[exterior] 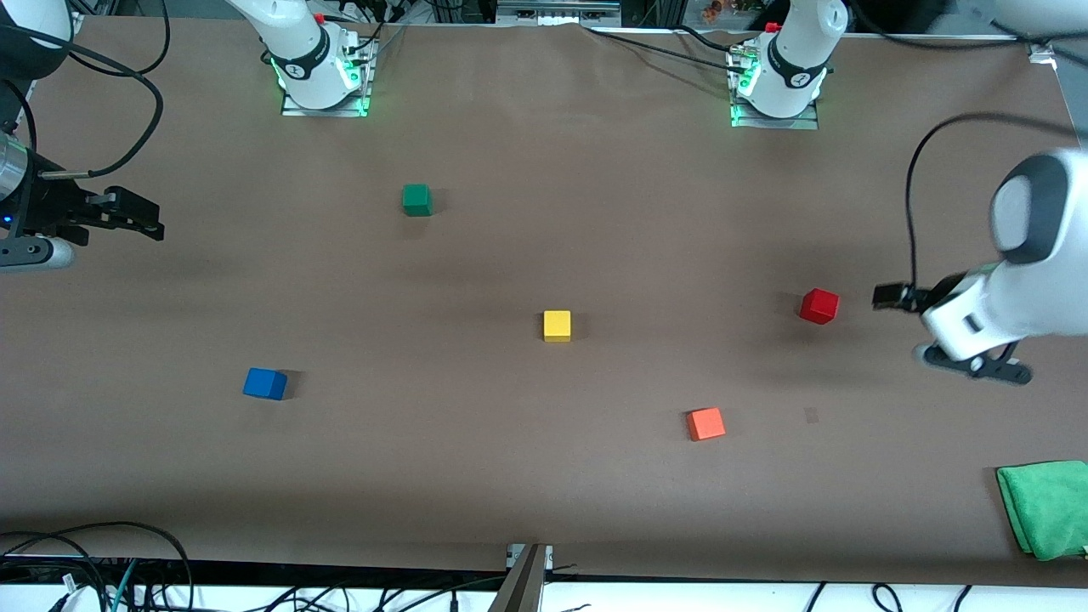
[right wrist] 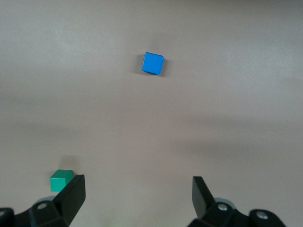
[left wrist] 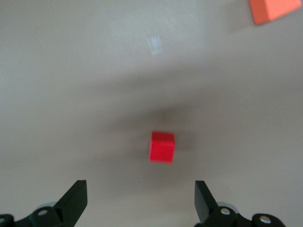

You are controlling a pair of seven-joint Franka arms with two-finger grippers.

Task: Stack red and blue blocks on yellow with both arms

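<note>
The yellow cube (exterior: pixel 557 325) sits mid-table. The crimson red cube (exterior: pixel 818 306) lies toward the left arm's end of the table. It also shows in the left wrist view (left wrist: pixel 162 147), ahead of the fingers and apart from them. My left gripper (exterior: pixel 892 296) (left wrist: pixel 141 194) is open and empty, over the table beside the red cube. The blue cube (exterior: pixel 265 383) lies toward the right arm's end and shows in the right wrist view (right wrist: pixel 153 63). My right gripper (exterior: pixel 140 217) (right wrist: pixel 138 189) is open and empty, over the table's right-arm end, well apart from the blue cube.
A green cube (exterior: pixel 416 200) (right wrist: pixel 61 180) sits nearer the robot bases. A lighter orange-red cube (exterior: pixel 705 423) (left wrist: pixel 274 10) lies nearer the front camera than the red cube. A green cloth (exterior: pixel 1044 507) lies at the front corner by the left arm's end.
</note>
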